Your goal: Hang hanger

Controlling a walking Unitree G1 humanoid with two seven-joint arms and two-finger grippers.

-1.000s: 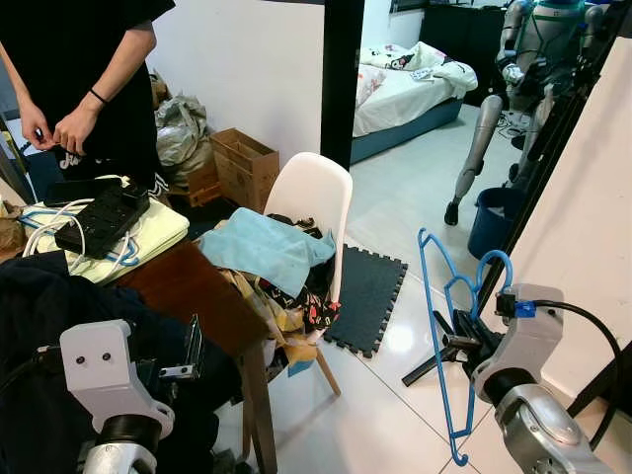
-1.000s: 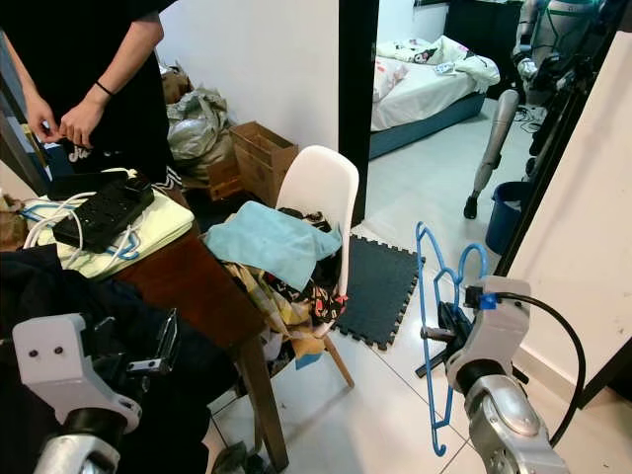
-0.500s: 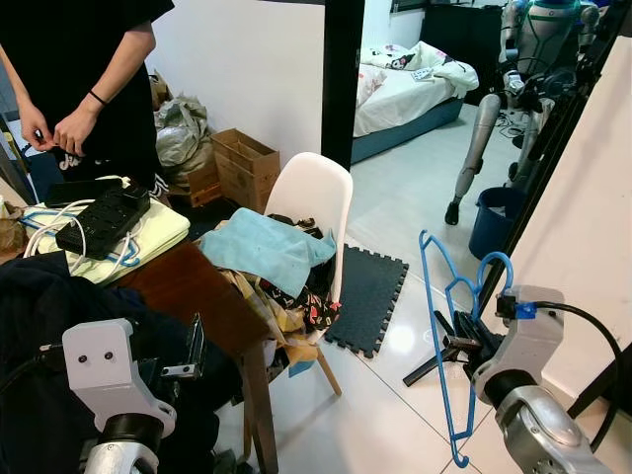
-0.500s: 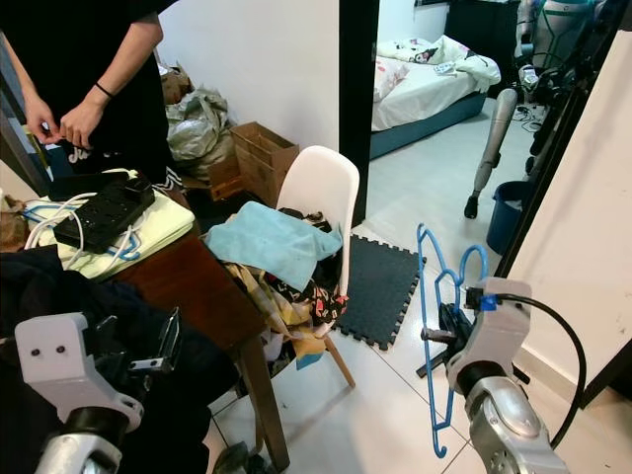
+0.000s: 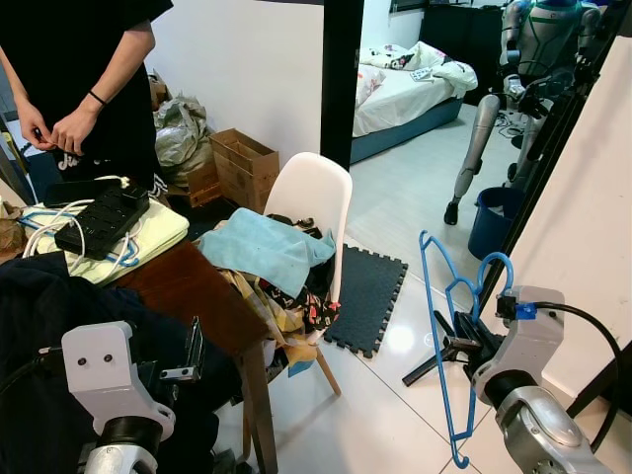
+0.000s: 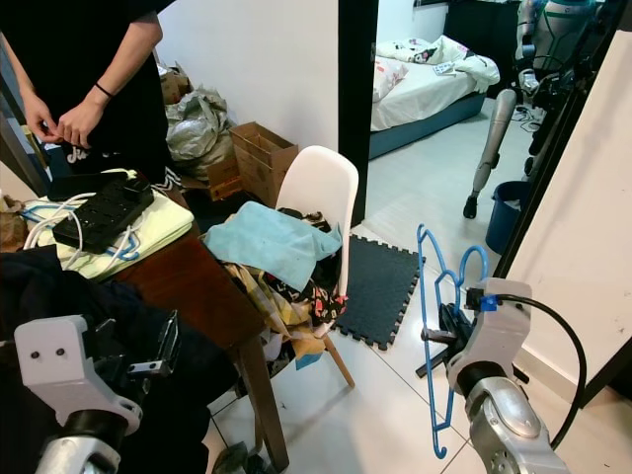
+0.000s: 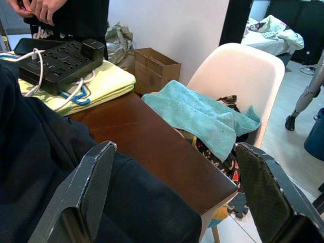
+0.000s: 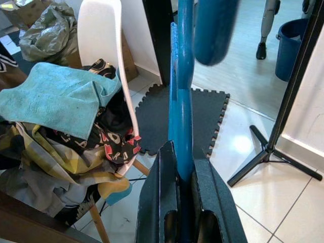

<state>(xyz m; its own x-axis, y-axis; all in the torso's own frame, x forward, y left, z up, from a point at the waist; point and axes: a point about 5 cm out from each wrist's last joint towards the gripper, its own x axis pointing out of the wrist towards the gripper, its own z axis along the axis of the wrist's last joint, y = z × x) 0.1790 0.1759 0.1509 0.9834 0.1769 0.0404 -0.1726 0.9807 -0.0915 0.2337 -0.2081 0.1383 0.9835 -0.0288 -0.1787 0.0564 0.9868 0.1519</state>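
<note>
The right gripper point(image 8: 183, 202) is pinching the blue hanger point(image 5: 439, 341) between narrow fingers point(image 8: 158, 202), holding it upright above the tiled floor point(image 5: 375, 415). The left gripper point(image 7: 177, 197) is hovering over dark clothing point(image 7: 30, 167) beside the table point(image 7: 152, 152), fingers point(image 7: 88, 192) spread wide and holding nothing.

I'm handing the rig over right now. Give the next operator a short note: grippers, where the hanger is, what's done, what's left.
Right gripper: shut on the blue hanger, held upright over the tiled floor, hook at the top, beside the black stand.
Left gripper: open, holding nothing, low over dark clothing at the wooden table.
Done: hanger is in hand.
Left: hang it; it is on nothing yet.
Note: a person stands behind the table; the white chair is piled with clothes.
</note>
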